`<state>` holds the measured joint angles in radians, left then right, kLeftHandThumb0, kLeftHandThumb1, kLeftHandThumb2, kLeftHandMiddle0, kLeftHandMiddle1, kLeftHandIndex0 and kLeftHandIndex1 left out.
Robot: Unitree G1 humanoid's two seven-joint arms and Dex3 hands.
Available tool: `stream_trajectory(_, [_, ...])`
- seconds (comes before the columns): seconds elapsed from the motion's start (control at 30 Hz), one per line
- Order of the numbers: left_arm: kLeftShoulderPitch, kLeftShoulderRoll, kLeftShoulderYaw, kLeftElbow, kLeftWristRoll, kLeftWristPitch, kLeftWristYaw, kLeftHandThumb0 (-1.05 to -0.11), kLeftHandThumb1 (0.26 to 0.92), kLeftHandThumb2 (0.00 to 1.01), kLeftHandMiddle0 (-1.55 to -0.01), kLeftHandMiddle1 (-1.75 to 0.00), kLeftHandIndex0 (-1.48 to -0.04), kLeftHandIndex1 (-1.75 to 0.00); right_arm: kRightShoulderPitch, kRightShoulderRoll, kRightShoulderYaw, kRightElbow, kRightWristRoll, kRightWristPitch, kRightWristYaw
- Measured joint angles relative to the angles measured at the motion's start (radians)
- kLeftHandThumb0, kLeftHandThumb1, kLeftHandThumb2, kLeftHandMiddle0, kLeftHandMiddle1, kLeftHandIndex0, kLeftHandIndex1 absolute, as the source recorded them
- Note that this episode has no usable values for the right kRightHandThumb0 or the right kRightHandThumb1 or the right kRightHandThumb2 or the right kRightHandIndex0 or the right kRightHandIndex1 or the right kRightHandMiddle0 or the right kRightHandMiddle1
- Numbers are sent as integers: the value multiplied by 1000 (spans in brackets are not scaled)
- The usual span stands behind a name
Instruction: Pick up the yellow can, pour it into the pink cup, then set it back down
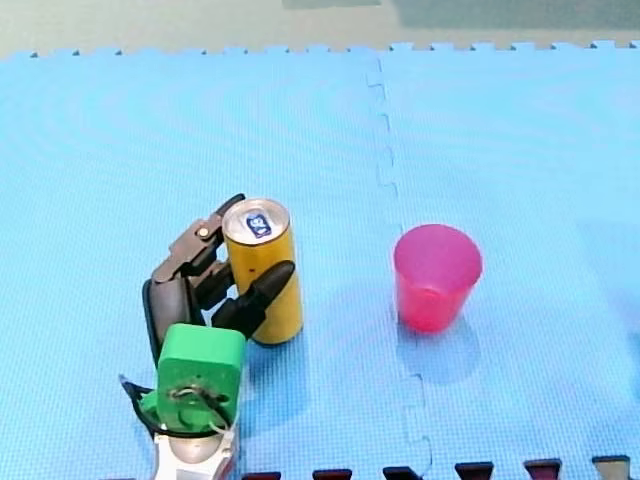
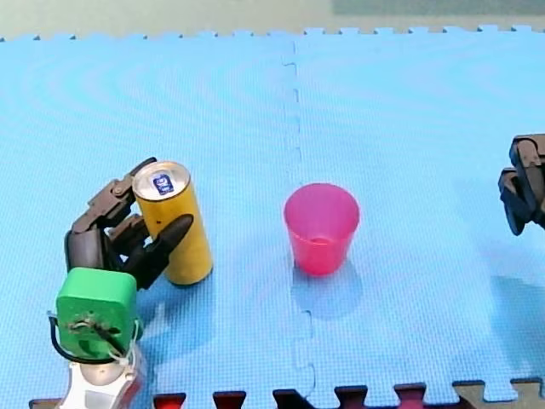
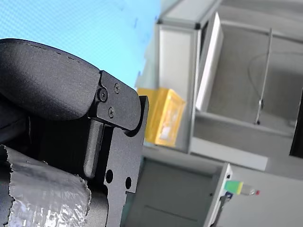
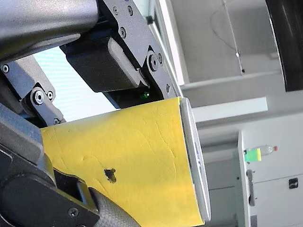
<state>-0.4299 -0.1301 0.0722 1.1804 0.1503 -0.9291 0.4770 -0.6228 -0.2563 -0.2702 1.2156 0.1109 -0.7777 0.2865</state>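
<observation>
The robot's left hand (image 1: 205, 282) wraps the yellow can (image 1: 262, 250), fingers behind and thumb across the front, closed snugly on its upper half; the can stands near the front left of the blue foam mat (image 1: 500, 130), leaning slightly. For a clean release, the grip should probably open now and leave the can standing; the pink cup (image 1: 435, 275) stands upright to the right, well apart, with bare mat between. The right hand (image 2: 526, 183) sits at the far right edge; how open it is cannot be told.
</observation>
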Motion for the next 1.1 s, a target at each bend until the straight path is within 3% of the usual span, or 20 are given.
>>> stream_trajectory(0.33, [-1, -11, 9, 17, -15, -13, -21, -329, 847, 1, -1260, 0, -1104, 0, 0, -1, -1, -2, 1, -1, 1])
stream_trajectory(0.47, [-2, -19, 23, 30, -45, -28, -71, -305, 847, 0, -1144, 0, -954, 1, 1, -1, -1, -2, 1, -2, 1])
stream_trajectory(0.57, [-3, -20, 27, 36, -48, -35, -79, -304, 814, 0, -931, 1, -913, 0, 1, -1, -1, -2, 1, -2, 0])
stream_trajectory(0.73, [-7, -13, 6, 47, 17, -54, 2, -444, 742, 0, -747, 0, -755, 0, 2, -3, 0, -2, 1, -2, 1])
stream_trajectory(0.97, [-17, 9, -58, 59, 151, -38, 197, -572, 734, 3, -666, 0, -589, 0, 2, -4, 0, -2, 0, -2, 1])
stream_trajectory(1.1, [-23, 21, -97, 65, 210, -25, 286, -670, 722, 0, -522, 1, -517, 1, 2, -5, 0, -2, 0, -2, 1])
